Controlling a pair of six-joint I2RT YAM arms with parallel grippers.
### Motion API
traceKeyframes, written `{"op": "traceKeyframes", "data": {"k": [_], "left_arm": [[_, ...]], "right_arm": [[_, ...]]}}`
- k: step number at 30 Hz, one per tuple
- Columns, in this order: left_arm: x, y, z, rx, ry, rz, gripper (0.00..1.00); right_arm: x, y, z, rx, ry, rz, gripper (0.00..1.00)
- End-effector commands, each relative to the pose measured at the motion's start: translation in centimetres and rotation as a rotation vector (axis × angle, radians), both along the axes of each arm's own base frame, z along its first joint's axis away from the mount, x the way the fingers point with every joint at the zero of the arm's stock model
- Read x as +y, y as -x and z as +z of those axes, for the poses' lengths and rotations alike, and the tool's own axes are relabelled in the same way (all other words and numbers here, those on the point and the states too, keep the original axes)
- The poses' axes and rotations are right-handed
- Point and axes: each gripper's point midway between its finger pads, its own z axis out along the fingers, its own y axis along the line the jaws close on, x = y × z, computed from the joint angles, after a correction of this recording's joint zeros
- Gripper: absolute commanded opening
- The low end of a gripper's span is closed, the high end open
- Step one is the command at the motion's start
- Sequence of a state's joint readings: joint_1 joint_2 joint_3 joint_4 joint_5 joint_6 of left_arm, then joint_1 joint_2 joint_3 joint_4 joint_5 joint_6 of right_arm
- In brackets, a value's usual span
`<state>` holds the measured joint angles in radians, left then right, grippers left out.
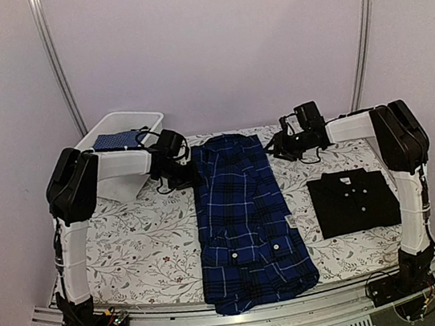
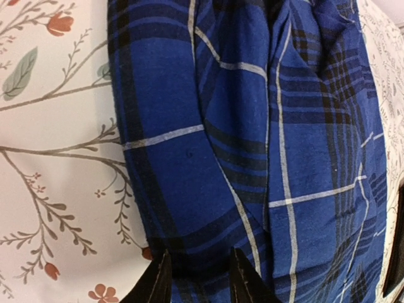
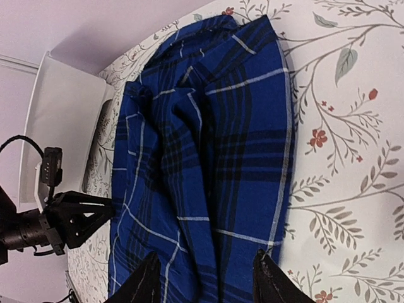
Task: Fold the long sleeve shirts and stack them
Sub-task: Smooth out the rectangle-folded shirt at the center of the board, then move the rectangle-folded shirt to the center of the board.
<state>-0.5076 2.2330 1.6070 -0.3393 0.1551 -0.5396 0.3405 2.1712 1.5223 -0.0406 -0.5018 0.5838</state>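
Plaid shirt, navy and blue, lies in a long folded strip down the middle of the counter, from near edge to far edge. A folded black shirt lies by the right edge. At the plaid's far end, the left end effector is narrowly parted and the right end effector wider, both over its cloth. A white bin sits at the far left corner.

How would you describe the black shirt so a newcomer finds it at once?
Start at the table with the flowered cloth. On its right side lies the black shirt, apart from the long plaid shirt in the middle. It alone is plain black and folded into a compact rectangle.
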Motion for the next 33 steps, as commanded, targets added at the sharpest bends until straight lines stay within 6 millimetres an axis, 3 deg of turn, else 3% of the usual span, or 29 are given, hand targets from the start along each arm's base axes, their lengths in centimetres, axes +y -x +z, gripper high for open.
{"op": "traceKeyframes", "data": {"k": [1,10,16,19,24,31,33], "left_arm": [[0.7,0.0,0.5,-0.009,-0.026,0.038,0.33],[1.1,0.7,-1.0,0.040,-0.066,0.058,0.36],[1.0,0.7,-2.3,0.067,-0.076,0.053,0.35],[-0.1,0.4,-2.6,0.069,-0.065,0.026,0.29],[-1.1,-0.2,-3.2,0.067,-0.059,0.010,0.09],[-1.6,-3.0,-3.2,0.028,-0.073,0.019,0.00],[-1.5,-4.0,-3.6,0.027,-0.077,0.027,0.00]], "right_arm": [[-0.7,3.2,-3.2,0.036,0.130,0.034,0.49],[0.4,5.7,-6.7,0.098,0.240,0.060,0.47],[0.3,6.2,-8.1,0.123,0.292,0.040,0.42],[-0.2,6.1,-8.3,0.130,0.309,0.008,0.39],[-0.7,5.8,-8.3,0.129,0.324,-0.023,0.30],[-0.3,4.6,-8.6,0.118,0.330,-0.031,0.06],[-0.1,4.0,-8.8,0.117,0.335,-0.034,0.04]]}}
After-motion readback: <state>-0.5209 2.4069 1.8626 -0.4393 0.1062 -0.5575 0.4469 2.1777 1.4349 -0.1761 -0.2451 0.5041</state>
